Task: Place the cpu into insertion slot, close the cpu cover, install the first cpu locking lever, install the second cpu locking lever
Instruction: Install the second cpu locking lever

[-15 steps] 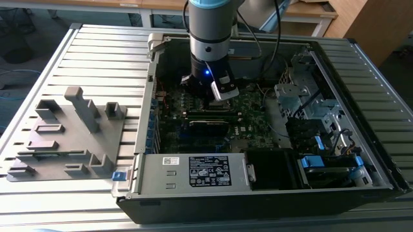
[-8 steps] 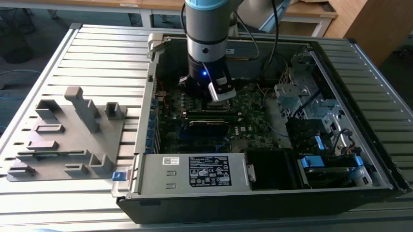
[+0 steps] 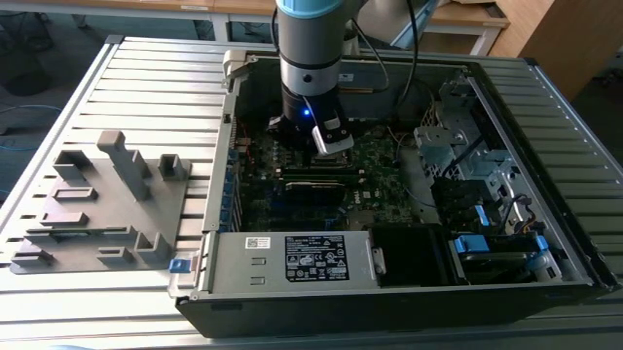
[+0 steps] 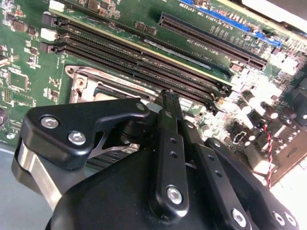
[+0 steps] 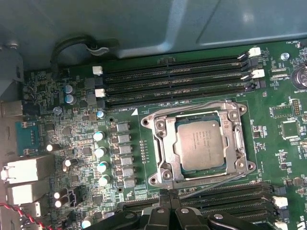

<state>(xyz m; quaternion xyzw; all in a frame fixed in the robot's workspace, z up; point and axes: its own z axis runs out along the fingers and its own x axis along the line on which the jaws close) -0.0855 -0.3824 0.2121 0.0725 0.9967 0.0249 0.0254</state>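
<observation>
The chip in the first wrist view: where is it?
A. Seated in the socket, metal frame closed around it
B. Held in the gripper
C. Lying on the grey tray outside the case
A: the chip sits in the socket on the green board, with the metal frame lying flat around it.

A grey fixture block (image 3: 98, 200) lies on the slatted table (image 3: 58, 87), just beside the open computer case (image 3: 389, 299), on the exterior view's left.

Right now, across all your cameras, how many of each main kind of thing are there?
Robot arm: 1
Open computer case: 1
Grey holder block: 1
cpu: 1
Total: 4
</observation>
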